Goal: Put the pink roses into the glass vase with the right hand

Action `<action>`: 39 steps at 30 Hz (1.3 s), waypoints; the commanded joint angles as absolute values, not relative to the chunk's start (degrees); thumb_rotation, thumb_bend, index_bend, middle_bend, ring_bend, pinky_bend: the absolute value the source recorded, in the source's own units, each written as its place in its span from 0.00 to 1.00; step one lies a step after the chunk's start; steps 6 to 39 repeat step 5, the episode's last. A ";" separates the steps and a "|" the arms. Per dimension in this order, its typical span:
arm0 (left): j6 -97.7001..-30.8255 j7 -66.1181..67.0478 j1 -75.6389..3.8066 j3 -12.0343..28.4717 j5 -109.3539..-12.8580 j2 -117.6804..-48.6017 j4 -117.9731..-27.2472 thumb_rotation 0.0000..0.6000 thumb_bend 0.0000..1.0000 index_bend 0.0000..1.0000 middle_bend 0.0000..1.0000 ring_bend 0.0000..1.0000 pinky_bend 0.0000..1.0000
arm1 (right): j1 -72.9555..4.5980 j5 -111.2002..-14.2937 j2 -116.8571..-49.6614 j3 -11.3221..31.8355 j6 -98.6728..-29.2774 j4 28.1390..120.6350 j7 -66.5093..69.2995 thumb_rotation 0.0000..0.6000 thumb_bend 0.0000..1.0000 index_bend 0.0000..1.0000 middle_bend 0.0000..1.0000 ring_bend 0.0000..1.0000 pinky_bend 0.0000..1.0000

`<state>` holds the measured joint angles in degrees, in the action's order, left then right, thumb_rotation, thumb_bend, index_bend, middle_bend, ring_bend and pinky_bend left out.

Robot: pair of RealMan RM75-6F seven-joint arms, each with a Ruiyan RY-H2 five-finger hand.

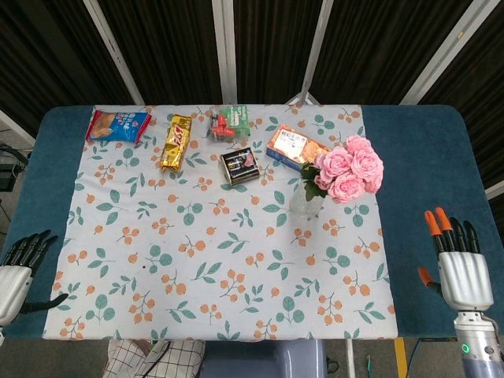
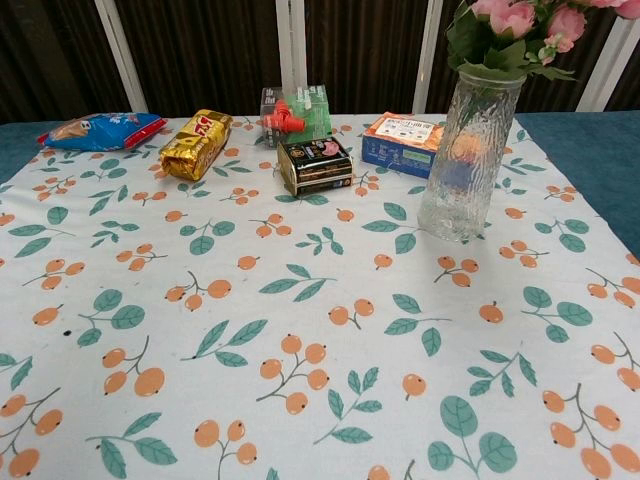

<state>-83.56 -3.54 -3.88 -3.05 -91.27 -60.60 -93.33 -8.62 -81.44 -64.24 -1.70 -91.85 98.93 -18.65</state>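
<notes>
One bunch of pink roses (image 1: 348,171) stands upright in one glass vase (image 2: 461,157) at about two o'clock from the middle of the table (image 1: 425,157), the stems down inside the ribbed glass. Five packaged goods lie in a loose row along the far side: a red and blue snack bag (image 1: 117,125) at ten o'clock, a gold packet (image 1: 176,142) next, a green and red pack (image 1: 229,124) at twelve, a dark box (image 1: 239,167) just in front of it, and an orange box (image 1: 294,147) near the vase at one o'clock. A white cloth (image 1: 213,260) printed with orange berries and green leaves covers most of the blue tabletop; behind stand dark slatted panels (image 1: 165,47) with pale struts. The right hand (image 1: 461,268) hovers at four o'clock, off the cloth, fingers spread and holding nothing, well apart from the vase. The left hand (image 1: 17,272) sits at eight o'clock, fingers apart and empty, partly cut off by the frame edge. The chest view crops the rose heads and shows neither hand.
</notes>
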 commanded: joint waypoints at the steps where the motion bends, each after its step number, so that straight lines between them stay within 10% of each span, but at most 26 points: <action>1: -84.23 -2.74 -3.69 -2.79 -91.43 -61.03 -92.76 1.00 0.00 0.00 0.00 0.00 0.00 | -5.12 -84.99 -63.27 -4.04 -94.84 96.71 -15.71 1.00 0.28 0.00 0.00 0.00 0.00; 39: -85.25 -1.36 -3.47 -2.56 -91.91 -61.55 -92.01 1.00 0.00 0.00 0.00 0.00 0.00 | -4.40 -86.06 -63.50 -3.94 -94.69 95.80 -14.23 1.00 0.28 0.00 0.00 0.00 0.00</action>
